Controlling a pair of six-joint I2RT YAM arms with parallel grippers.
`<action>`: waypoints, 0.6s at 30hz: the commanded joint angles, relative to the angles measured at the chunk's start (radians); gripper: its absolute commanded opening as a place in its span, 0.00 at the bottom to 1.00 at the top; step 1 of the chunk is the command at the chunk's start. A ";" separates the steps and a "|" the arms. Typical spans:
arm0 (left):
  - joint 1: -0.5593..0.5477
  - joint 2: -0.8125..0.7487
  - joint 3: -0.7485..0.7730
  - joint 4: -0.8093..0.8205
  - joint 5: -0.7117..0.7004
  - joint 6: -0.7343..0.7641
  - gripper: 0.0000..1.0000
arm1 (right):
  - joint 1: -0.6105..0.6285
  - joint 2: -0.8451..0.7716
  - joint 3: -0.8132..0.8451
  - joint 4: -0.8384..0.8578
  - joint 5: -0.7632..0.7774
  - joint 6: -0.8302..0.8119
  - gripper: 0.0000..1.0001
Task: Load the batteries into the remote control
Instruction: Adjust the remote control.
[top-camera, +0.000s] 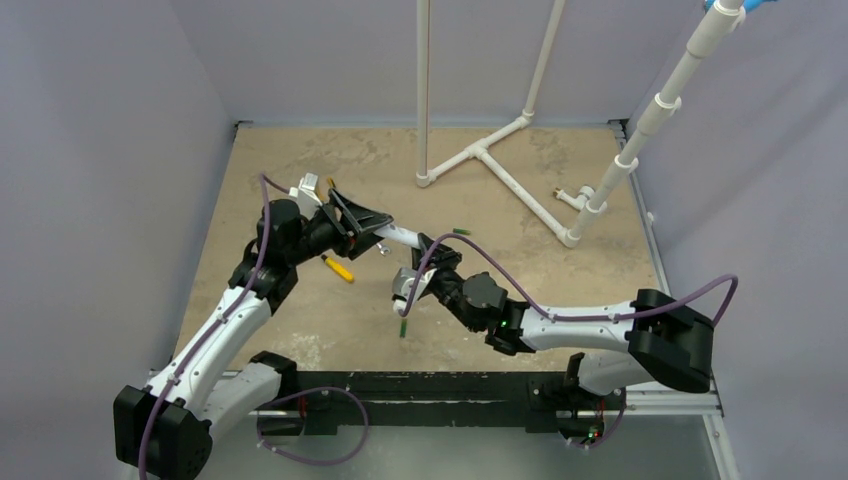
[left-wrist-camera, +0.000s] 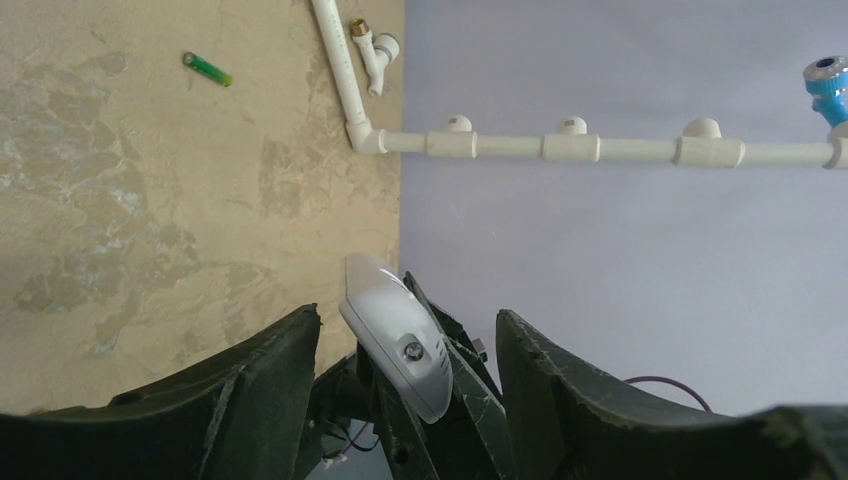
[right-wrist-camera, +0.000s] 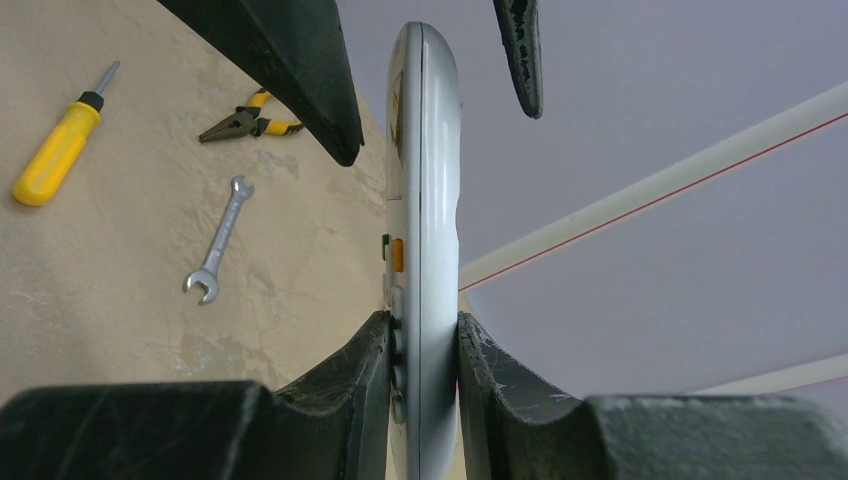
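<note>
Gripping the slim white plastic remote control (right-wrist-camera: 425, 200) in my right claw (right-wrist-camera: 423, 335), I straddled it with my open left claw (left-wrist-camera: 407, 315).

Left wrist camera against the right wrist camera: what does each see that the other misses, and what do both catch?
Only the left wrist view shows a small green cylindrical battery lying on the tan table and a blue plastic fitting by the end of a white pipe. Only the right wrist view shows a yellow-handled screwdriver, yellow-handled pliers and a silver wrench. Both show the slim white plastic remote control, clamped by the right gripper, with the left gripper open around it.
</note>
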 joint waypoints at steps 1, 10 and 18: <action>-0.009 -0.004 0.025 0.068 0.020 -0.022 0.61 | 0.012 -0.011 0.013 0.100 0.006 -0.034 0.00; -0.010 0.004 0.019 0.085 0.028 -0.030 0.53 | 0.020 0.027 0.034 0.134 0.006 -0.064 0.00; -0.012 0.009 0.019 0.089 0.034 -0.030 0.49 | 0.030 0.035 0.048 0.143 0.004 -0.090 0.00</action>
